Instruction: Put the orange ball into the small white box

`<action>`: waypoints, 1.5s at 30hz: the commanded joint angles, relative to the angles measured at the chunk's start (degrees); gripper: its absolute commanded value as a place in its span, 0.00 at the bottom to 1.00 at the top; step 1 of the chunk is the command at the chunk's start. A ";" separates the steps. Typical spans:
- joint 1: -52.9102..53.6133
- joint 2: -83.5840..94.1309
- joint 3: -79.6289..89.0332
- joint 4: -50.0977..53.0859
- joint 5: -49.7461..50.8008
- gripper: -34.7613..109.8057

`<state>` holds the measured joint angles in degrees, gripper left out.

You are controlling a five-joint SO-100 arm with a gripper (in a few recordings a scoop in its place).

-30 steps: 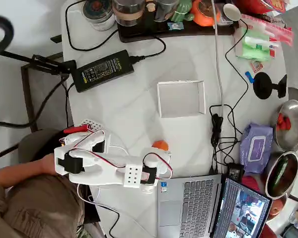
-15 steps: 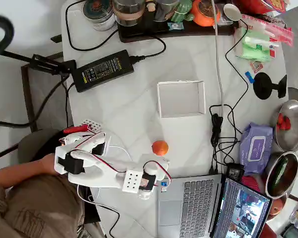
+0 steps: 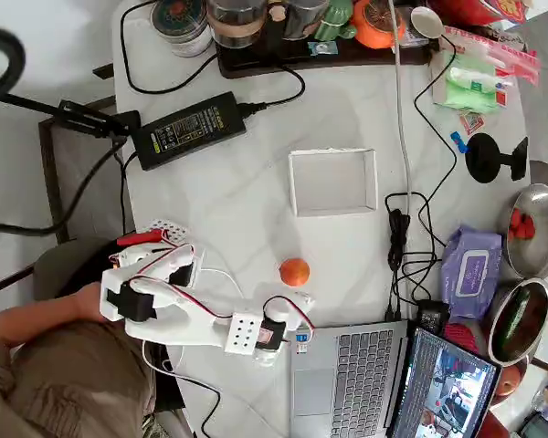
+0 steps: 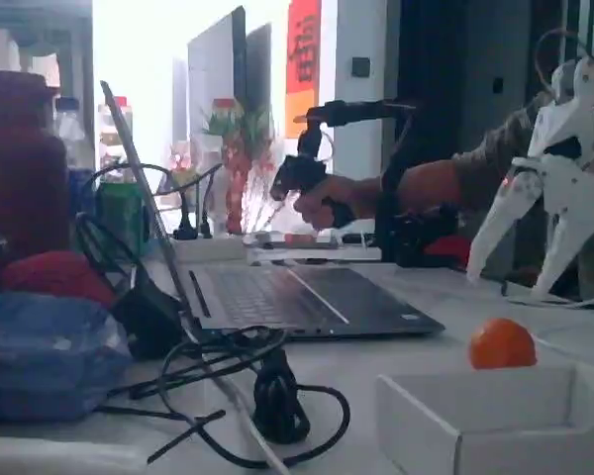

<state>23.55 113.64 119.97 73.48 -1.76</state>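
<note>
Gripper [image 3: 295, 307], white, at the near edge of the table [image 3: 247, 205] by the laptop [image 3: 347, 383]: drawn back slightly from beside the ball within the last second, and in the fixed view its fingers [image 4: 499, 223] are half open, holding nothing. Orange ball [image 3: 294, 272]: now fully visible, loose on the table just beyond the fingertips. Small white box [image 3: 333, 182]: farther off to the right, empty; grasp not yet made, so the whole transfer appears outstanding.

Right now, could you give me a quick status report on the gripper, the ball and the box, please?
Gripper half open, raised off the table, holding nothing. Orange ball loose on the table, between gripper and small white box. Box empty; path to it clear.
</note>
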 commanded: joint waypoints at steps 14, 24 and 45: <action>0.26 1.05 4.31 -1.14 -6.42 0.51; 0.35 0.97 4.31 -1.41 -6.42 0.53; -0.44 -5.36 4.39 -5.98 -6.06 0.53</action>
<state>23.55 107.93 124.19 67.68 -6.94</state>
